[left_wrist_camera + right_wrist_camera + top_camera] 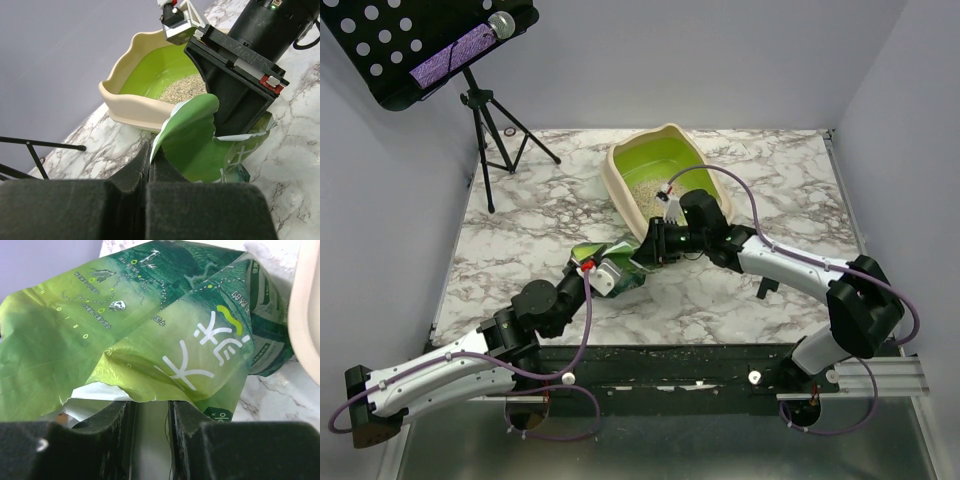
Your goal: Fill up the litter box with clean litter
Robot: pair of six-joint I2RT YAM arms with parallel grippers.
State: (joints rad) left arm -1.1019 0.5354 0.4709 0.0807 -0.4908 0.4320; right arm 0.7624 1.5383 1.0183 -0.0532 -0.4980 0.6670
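The litter box (pixel 620 185) stands at the back middle of the marble table, its rim beige and its inside lime green. A patch of pale clean litter (pixel 645 188) lies in its near end, also seen as a sandy heap of litter (pixel 182 89) inside the litter box (pixel 127 102). A crinkly green bag (pixel 617 268) hangs between both arms just in front of the box. My left gripper (pixel 148 151) is shut on the bag's (pixel 192 140) thin edge. My right gripper (pixel 152 407) pinches the torn top of the bag (pixel 150 335), whose pale lining fills the gap between the fingers.
A black perforated music stand (pixel 430 45) on a tripod (pixel 485 135) occupies the back left corner. A small black part (pixel 767 287) lies on the table near the right arm. Grey walls close the sides. The box rim (pixel 306 305) is close on the right.
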